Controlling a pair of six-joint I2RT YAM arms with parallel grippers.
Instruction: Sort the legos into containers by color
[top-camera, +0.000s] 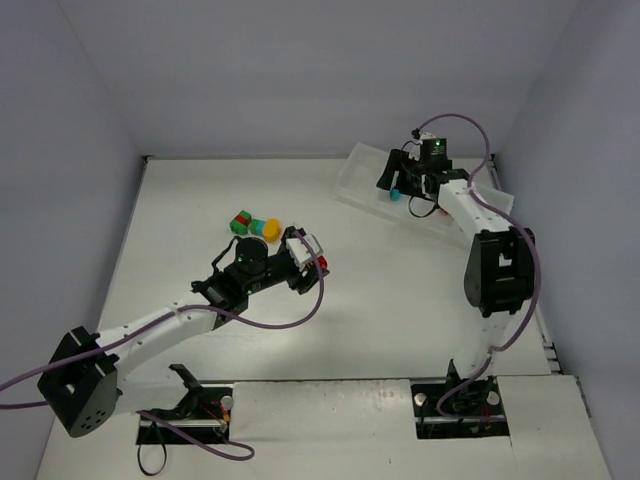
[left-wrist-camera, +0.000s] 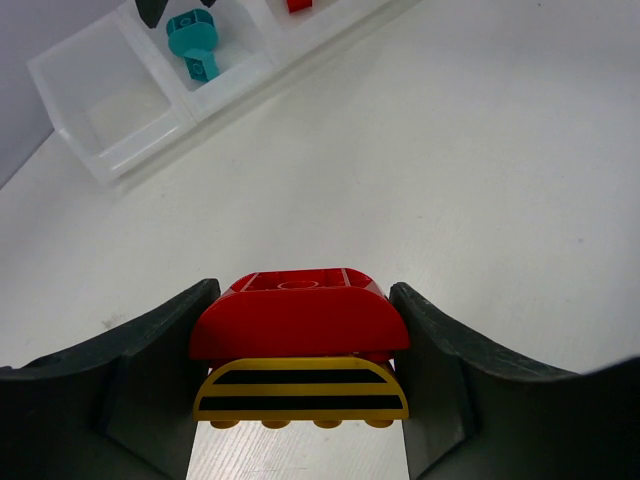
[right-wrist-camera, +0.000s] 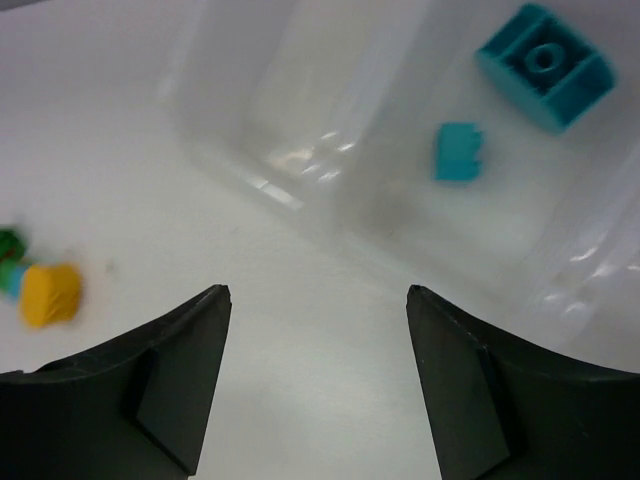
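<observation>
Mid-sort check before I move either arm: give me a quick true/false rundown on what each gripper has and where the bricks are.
1. The left gripper is closed on a red brick. True.
2. The right gripper is carrying a teal brick. False: its jaws are open with nothing between them.
3. Two teal bricks lie together in one compartment of the tray. True.
4. Every loose brick is already off the table. False: a yellow brick and a green brick lie on it, near the left arm.
</observation>
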